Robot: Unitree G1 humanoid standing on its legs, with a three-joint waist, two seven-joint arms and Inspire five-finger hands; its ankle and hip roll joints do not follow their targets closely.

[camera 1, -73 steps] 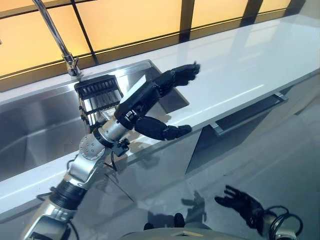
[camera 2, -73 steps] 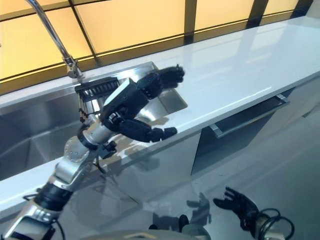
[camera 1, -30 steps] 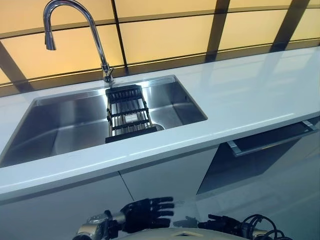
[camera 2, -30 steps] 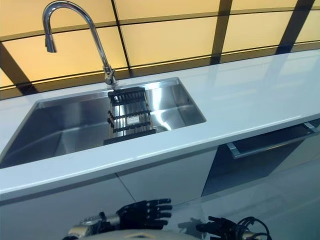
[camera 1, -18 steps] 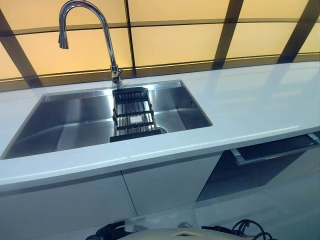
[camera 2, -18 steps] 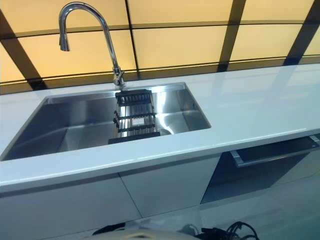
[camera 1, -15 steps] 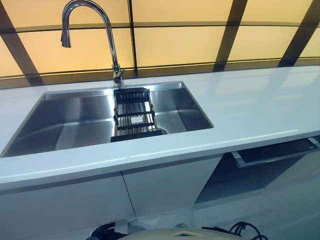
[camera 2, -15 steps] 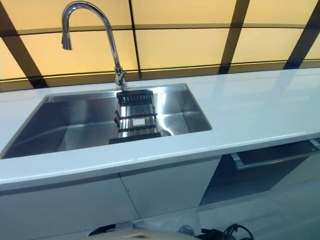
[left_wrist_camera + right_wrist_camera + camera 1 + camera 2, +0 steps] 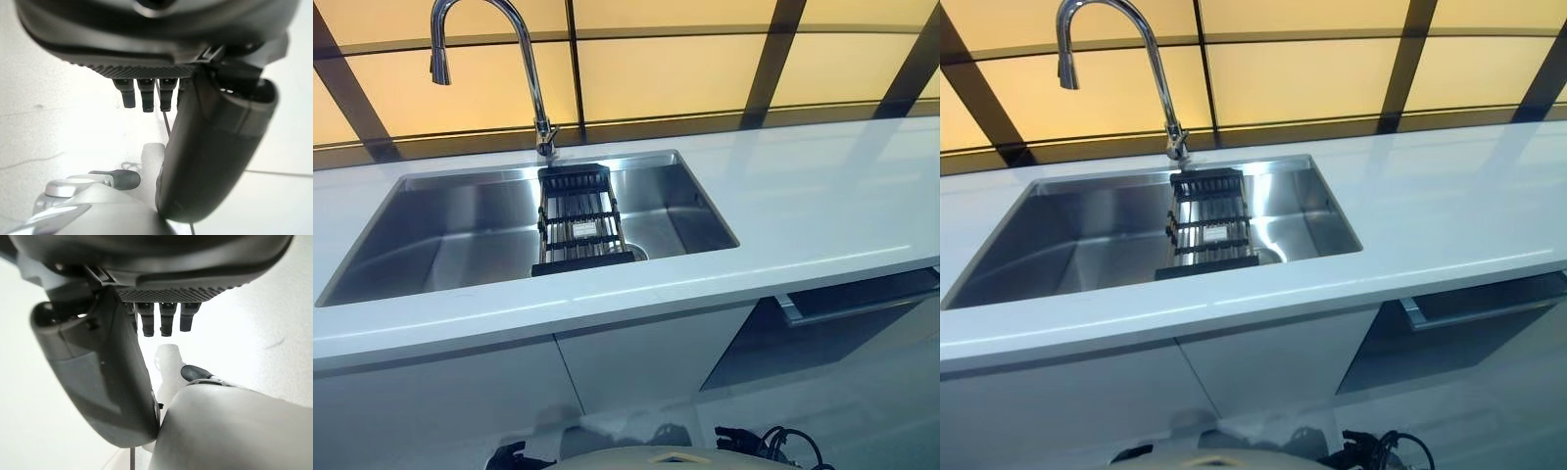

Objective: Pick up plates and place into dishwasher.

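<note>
Both hands, the left hand (image 9: 215,147) and right hand (image 9: 98,377), are hanging relaxed and empty below the sink (image 9: 460,235), suggesting no plates are awaiting loading.

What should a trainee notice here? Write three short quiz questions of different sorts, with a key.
1. True or false: a plate lies in the sink.
2. Where does the dark rack sit?
A. on the counter
B. inside the sink, in front of the faucet
C. on the floor
3. Fill in: the left hand and the right hand both hold ____.

Key: 1 false; 2 B; 3 nothing.
</note>
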